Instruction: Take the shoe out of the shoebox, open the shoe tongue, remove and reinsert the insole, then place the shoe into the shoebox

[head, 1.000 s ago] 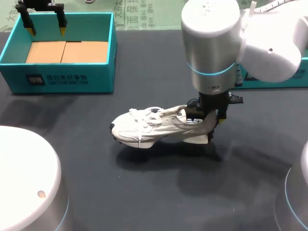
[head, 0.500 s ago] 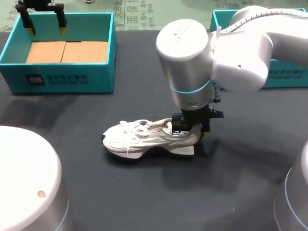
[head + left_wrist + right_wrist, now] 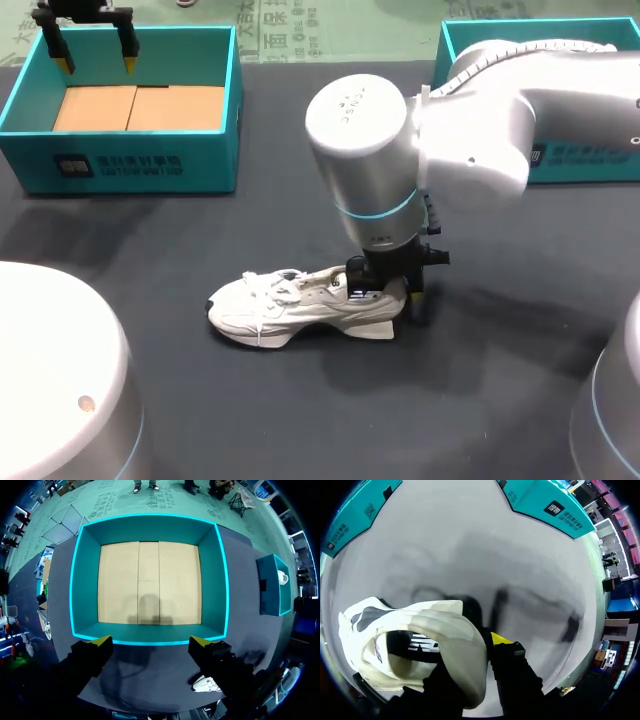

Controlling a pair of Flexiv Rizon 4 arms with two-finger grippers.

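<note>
Shoe (image 3: 290, 300) heel pinched by right gripper (image 3: 390, 292); inner finger hidden inside. Left gripper (image 3: 151, 641) spread above shoebox (image 3: 85, 580).

The right arm (image 3: 480, 150), white with a cyan ring round its thick cylindrical wrist joint, comes in from the far right and reaches past the middle, its wrist turned straight down. Its black two-fingered right gripper (image 3: 385, 294) is clamped on the heel collar of a white lace-up sneaker (image 3: 280, 305), with one finger inside the opening and the yellow-tipped finger (image 3: 500, 639) outside behind the heel. The left gripper (image 3: 96, 62) hangs at the far left, pointing down. Its yellow fingertips (image 3: 102, 641) are spread well apart and hold nothing.
</note>
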